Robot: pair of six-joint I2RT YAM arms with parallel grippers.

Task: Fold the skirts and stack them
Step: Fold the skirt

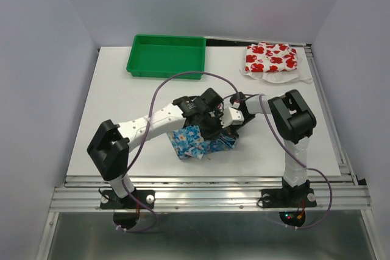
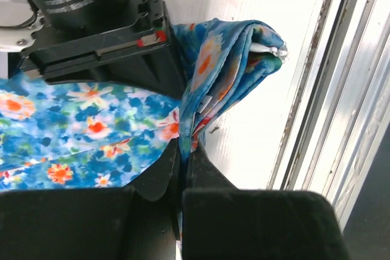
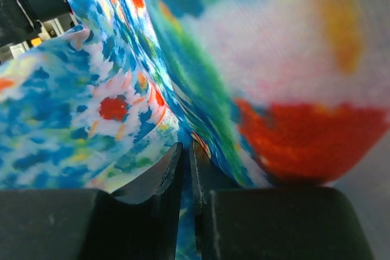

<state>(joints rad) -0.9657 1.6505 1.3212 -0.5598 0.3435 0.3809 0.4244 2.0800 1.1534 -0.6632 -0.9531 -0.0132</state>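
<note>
— How are your claws?
— Both are pinched shut on the blue skirt [image 1: 190, 141]. My left claw [image 2: 184, 153] nips a thin fold between its tips. My right claw [image 3: 186, 153] does the same, with cloth draped down both sides of it.
— Where is the skirt?
— It is bunched on the table [image 1: 116, 108] near the middle of the front edge, under both wrists.
— What could go wrong?
— Each pinch looks shallow to me, so a fold could slip out if I pull the claws apart hard. They also sit close together and may have caught the same layers. Spreading would then twist the cloth instead of flattening it.
— What can't you make out?
— I cannot tell which hem or corner each claw holds. From above, my arms cover the grip, and the right wrist view is mostly blurred print. Farther off, the white skirt [image 1: 271, 58] lies at the far right corner and seems to be folded, with something white under it that I cannot name. The tray [image 1: 166, 72] sits at the far edge.
</note>
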